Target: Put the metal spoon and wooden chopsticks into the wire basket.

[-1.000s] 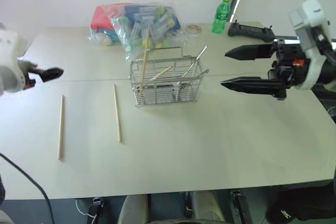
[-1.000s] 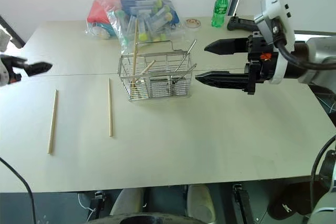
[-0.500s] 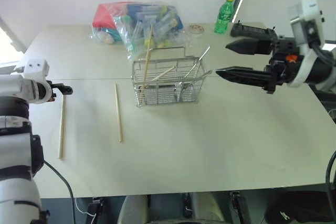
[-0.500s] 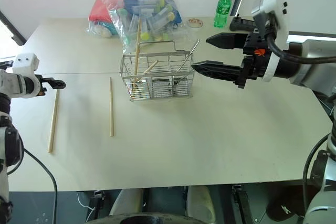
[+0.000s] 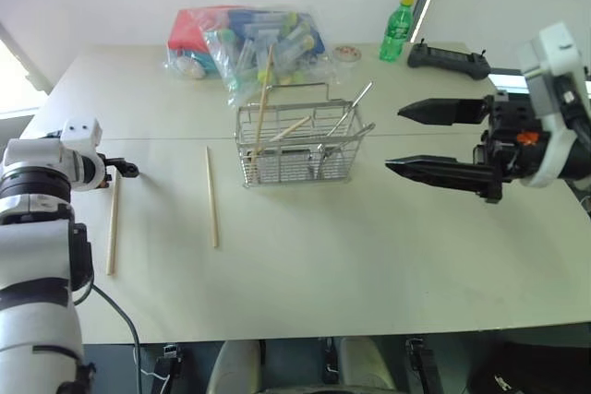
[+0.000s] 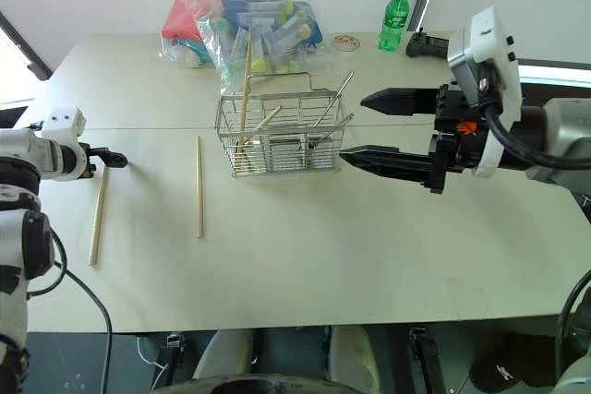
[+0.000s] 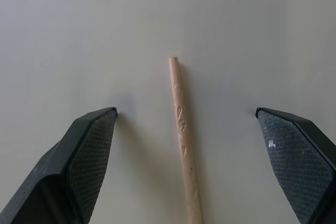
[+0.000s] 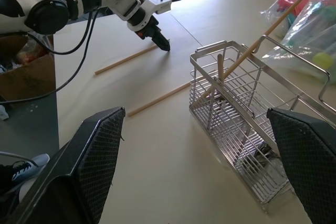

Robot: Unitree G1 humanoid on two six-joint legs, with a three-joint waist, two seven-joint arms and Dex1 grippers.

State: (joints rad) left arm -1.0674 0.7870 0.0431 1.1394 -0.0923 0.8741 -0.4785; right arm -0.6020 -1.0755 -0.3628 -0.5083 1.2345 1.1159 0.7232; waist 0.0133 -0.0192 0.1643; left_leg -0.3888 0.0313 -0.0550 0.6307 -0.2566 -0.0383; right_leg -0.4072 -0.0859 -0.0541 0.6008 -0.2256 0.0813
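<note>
The left claw is held wide open just over the far end of the outer chopstick, which lies flat on the desk, its length running along the claw's reach, centred between the fingers. A second chopstick lies nearer the basket. The right claw, open and empty, is held beside the basket.

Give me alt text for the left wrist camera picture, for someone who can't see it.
A pale wooden chopstick lies on a plain light table, its end pointing away, centred between the two black textured fingers of the open left gripper. The fingers stand wide apart on either side of the stick and do not touch it.
</note>
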